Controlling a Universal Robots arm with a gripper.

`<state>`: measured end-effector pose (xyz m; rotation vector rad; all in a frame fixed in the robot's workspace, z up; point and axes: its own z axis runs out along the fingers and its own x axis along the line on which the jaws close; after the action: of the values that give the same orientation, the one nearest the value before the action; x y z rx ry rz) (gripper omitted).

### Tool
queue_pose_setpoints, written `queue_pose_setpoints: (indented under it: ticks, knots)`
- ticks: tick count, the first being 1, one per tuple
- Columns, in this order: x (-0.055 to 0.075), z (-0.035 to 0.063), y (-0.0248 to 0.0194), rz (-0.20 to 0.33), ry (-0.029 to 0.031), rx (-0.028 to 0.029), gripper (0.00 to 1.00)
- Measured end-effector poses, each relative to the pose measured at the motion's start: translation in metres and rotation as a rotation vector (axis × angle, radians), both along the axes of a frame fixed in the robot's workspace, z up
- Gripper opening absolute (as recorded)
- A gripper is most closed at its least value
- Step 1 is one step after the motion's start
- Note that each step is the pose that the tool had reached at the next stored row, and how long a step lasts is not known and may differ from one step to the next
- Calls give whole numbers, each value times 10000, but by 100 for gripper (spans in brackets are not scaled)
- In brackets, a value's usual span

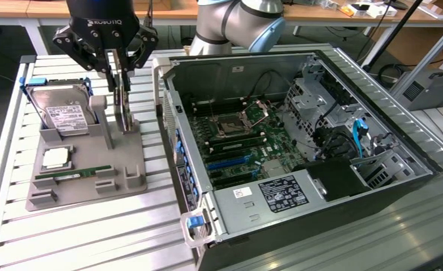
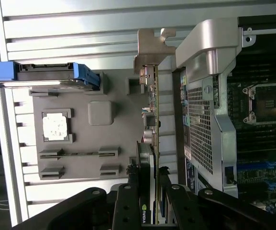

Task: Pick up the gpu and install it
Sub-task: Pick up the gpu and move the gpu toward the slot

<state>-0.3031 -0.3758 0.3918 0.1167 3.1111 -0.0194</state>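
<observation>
In the upper left of the exterior view, the black gripper [image 1: 120,79] hangs over a grey holder tray [image 1: 86,195]. Its fingers are drawn partway in and pinch the top edge of the gpu [image 1: 125,113]. The card stands upright on its long edge, thin side toward us, probably because it has to go edge-down into a slot. We cannot tell whether its lower edge is clear of the tray. The tray is matte moulded plastic with pockets that keep each part in a known pose. A boxy silver hard drive [image 1: 63,113] leans in a blue caddy, a square processor chip [image 1: 56,158] lies flat, and a narrow green memory stick [image 1: 74,173] sits in a groove. To the exterior view's right the computer case [image 1: 402,141] lies open on a ribbed aluminium table [image 1: 93,237], exposing its motherboard [image 1: 237,132] (side panel off, so the slots are reachable from above).

The wrist view looks down the card. The gripper [image 2: 153,201] clamps the gpu [image 2: 155,120] from both faces, so the board shows as a thin line with small components along it. It ends in a bent, silvery metal bracket [image 2: 149,48]. The card hangs between the tray's pockets and the case's perforated steel wall [image 2: 200,120]. Beyond that wall lies the bare processor socket [image 2: 267,103].
</observation>
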Motion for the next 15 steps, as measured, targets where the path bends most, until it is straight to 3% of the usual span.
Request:
queue_pose_setpoints:
  ticks: [15]
  knots:
    - [0, 53, 0, 0, 0, 0, 27]
